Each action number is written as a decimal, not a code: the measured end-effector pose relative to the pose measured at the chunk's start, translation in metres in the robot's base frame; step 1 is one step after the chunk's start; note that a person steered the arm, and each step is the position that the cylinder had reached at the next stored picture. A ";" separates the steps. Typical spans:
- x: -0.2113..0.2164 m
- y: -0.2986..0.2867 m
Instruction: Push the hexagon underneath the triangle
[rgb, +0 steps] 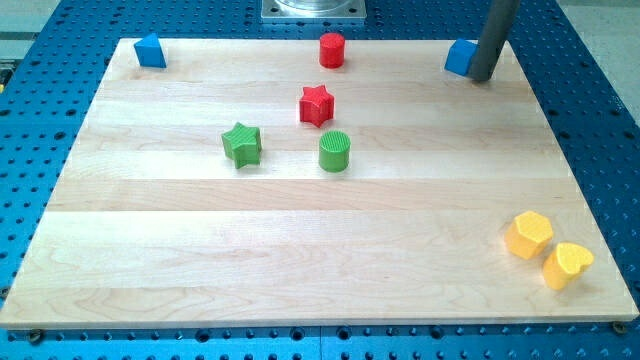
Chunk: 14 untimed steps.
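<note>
The yellow hexagon (528, 234) lies near the view's bottom right corner of the wooden board. The blue triangle (150, 51) sits at the view's top left corner. My tip (481, 77) is at the view's top right, touching or almost touching the right side of a blue cube (461, 57). The tip is far above the hexagon and far to the right of the triangle.
A yellow heart (567, 265) lies just right and below the hexagon. A red cylinder (332, 50) is at the top centre, a red star (316, 105) below it. A green star (242, 144) and a green cylinder (335, 152) sit mid-board. The board (300, 260) is edged by blue perforated table.
</note>
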<state>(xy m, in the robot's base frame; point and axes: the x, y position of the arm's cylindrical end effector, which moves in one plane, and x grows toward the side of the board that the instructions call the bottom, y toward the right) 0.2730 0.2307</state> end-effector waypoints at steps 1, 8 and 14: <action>0.004 -0.023; 0.217 0.064; 0.268 -0.252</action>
<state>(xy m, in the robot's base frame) 0.5412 -0.0217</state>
